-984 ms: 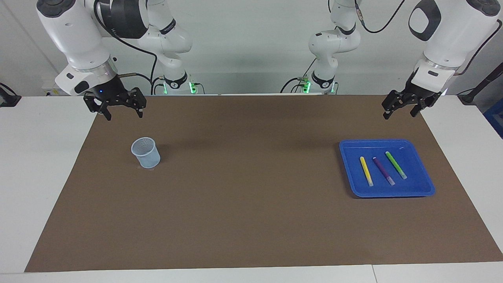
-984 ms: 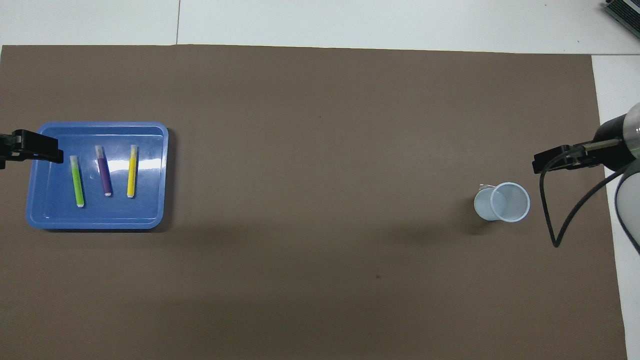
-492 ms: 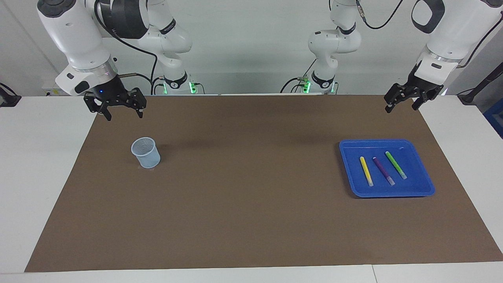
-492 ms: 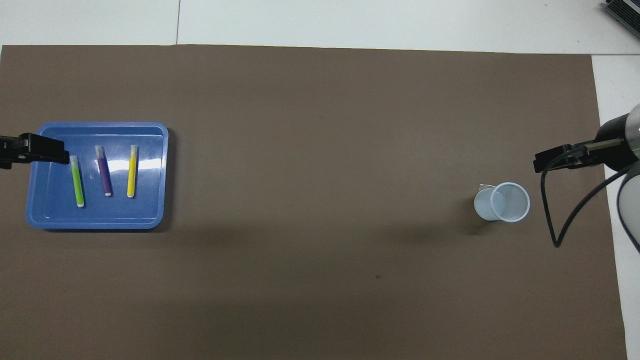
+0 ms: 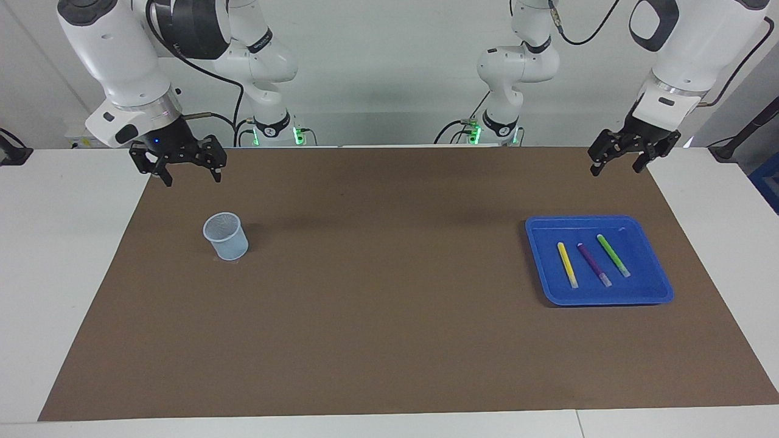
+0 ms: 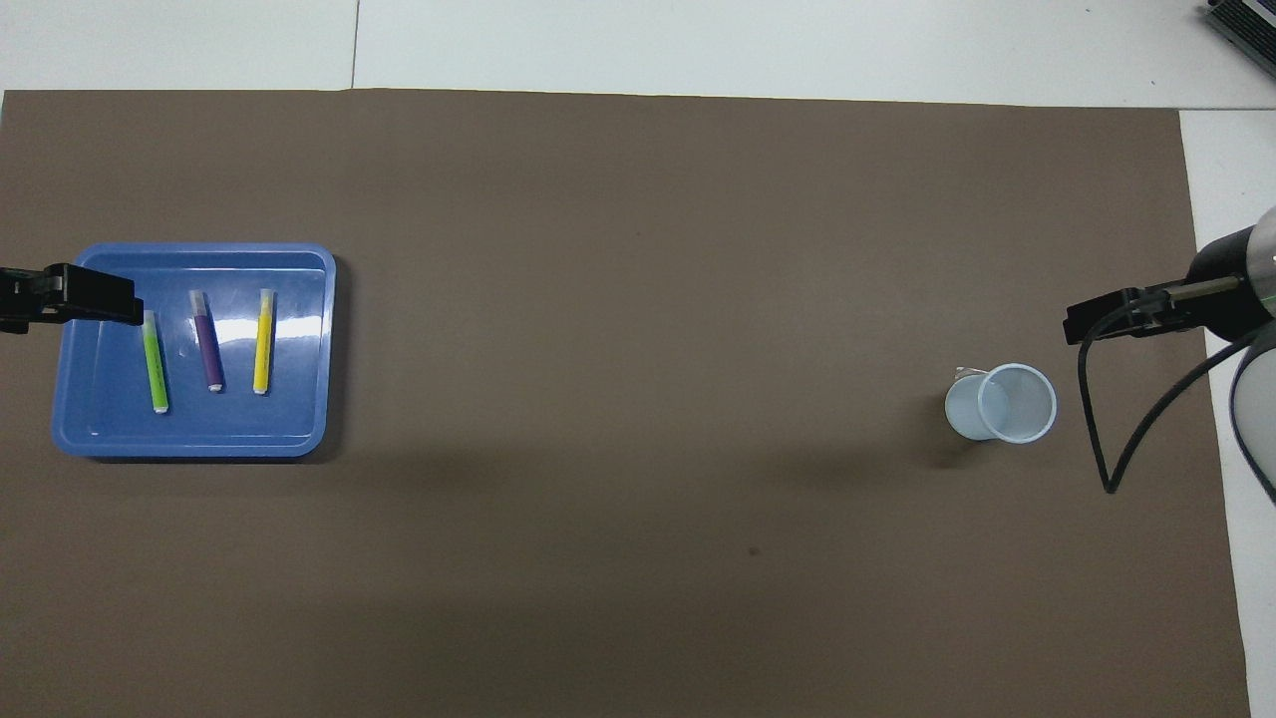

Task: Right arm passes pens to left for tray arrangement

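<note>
The blue tray (image 5: 548, 243) (image 6: 299, 399) lies toward the left arm's end of the table. In it three pens lie side by side: yellow (image 5: 567, 264) (image 6: 262, 341), purple (image 5: 593, 264) (image 6: 206, 341) and green (image 5: 613, 255) (image 6: 155, 361). My left gripper (image 5: 614, 169) (image 6: 75, 304) hangs open and empty, raised above the mat by the tray's corner. From above, its tip covers the tray's rim beside the green pen. My right gripper (image 5: 192, 177) (image 6: 1126, 319) waits open and empty above the mat's edge near the cup.
A small pale-blue mesh cup (image 5: 226, 236) (image 6: 1002, 403) stands upright toward the right arm's end. The brown mat (image 5: 377, 292) covers most of the white table. A black cable (image 6: 1097, 439) loops down from the right wrist.
My left gripper has lifted a little and drifted slightly toward the table's middle. The right arm, pens, tray and cup have not moved.
</note>
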You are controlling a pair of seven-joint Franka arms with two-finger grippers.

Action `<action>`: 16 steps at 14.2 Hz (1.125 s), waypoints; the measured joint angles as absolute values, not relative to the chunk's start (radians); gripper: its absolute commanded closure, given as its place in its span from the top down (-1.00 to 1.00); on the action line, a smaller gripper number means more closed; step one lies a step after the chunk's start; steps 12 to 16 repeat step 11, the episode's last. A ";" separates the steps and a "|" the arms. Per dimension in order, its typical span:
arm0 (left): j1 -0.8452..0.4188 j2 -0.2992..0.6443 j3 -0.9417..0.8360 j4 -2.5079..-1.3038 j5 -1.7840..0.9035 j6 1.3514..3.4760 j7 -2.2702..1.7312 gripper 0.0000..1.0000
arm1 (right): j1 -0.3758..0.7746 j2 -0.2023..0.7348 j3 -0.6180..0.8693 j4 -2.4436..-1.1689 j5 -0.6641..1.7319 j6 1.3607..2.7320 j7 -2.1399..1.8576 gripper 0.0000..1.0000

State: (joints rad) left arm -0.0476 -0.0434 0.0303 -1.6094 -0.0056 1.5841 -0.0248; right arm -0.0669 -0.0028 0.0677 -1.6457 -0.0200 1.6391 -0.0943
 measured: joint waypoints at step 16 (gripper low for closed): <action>-0.048 -0.041 0.028 -1.607 -0.006 1.566 -0.025 1.00 | -0.067 -0.003 0.068 -1.646 -0.020 1.639 -0.094 1.00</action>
